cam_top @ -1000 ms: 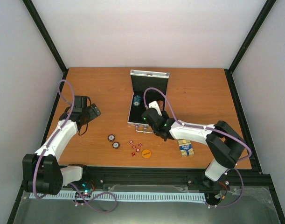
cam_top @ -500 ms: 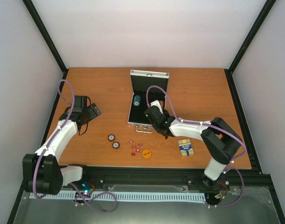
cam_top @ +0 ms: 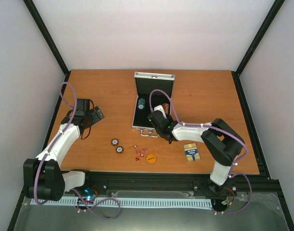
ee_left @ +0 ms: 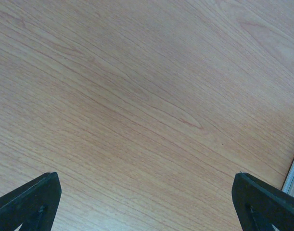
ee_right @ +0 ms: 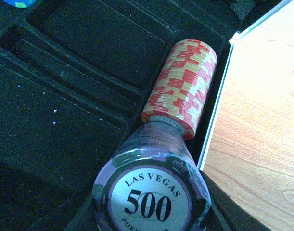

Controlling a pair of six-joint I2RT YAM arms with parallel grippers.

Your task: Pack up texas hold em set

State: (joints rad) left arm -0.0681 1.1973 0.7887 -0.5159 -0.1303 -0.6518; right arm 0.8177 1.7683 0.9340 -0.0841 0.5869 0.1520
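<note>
- The silver case [cam_top: 154,77] lies open at the middle of the bench [cam_top: 209,96], lid upright at the far side, handle toward the arms.
- The right tool [cam_top: 159,114] is inside the case, over the black lining [ee_right: 65,120]. It pinches a purple 500 chip stack [ee_right: 151,192], with a dark finger [ee_right: 221,211] against the stack's right side.
- A red-and-yellow chip stack [ee_right: 183,86] lies on its side in the groove along the case wall, just beyond the purple stack.
- A blue chip [cam_top: 141,102] sits further left in the case.
- Two loose chips [cam_top: 117,146], the red dice [cam_top: 140,151], an orange disc [cam_top: 151,158] and the card deck [cam_top: 191,152] lie on the bench, nearer than the case.
- The left tool [cam_top: 93,114] is spread wide over bare wood, well apart from everything.
</note>
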